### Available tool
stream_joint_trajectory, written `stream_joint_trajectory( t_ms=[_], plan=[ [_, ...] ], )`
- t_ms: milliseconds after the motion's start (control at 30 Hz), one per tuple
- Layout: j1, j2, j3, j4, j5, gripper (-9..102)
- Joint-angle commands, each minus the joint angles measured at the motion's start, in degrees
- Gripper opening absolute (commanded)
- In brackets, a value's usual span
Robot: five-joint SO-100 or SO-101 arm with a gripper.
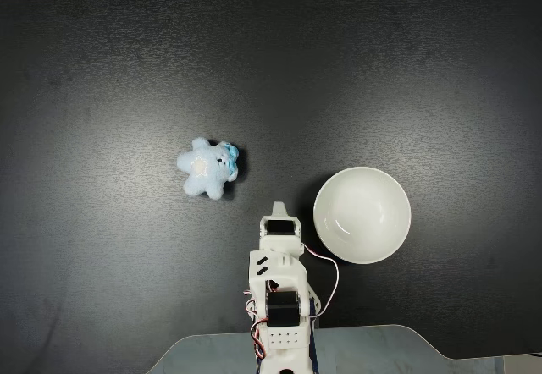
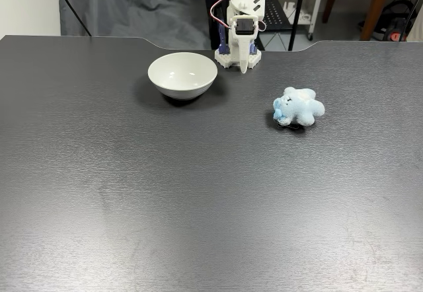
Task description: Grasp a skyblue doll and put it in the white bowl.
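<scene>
— While my arm sits folded at the table's far edge, what lies out there?

— One fluffy, star-shaped skyblue doll (image 2: 299, 107) on the matte dark table (image 2: 198, 206), right of one glossy round white bowl (image 2: 182, 74) as seen from across the table. My gripper (image 2: 244, 64) points down; it's closed.

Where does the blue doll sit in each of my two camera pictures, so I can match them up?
In a fixed view looking straight down: the blue doll lies left of centre, up and left of the folded arm.
In a fixed view from across the table: the doll lies right of centre, to the right of the arm.
Shared landmark: the white bowl, on the arm's other side from the doll, empty.
</scene>
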Motion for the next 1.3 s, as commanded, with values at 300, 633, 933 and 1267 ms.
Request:
stream_joint_trajectory(
  t_ms=[300, 633, 933, 1267],
  plan=[
    [-0.3, 0.1, -28.5, -17.6, 0.3, -1],
    [-0.3, -0.2, -50.3, -17.5, 0.3, -1],
    [-0.3, -23.6, -78.7, -17.4, 0.3, -1],
    [-0.3, -53.6, -118.4, 1.4, 0.3, -1]
  ],
)
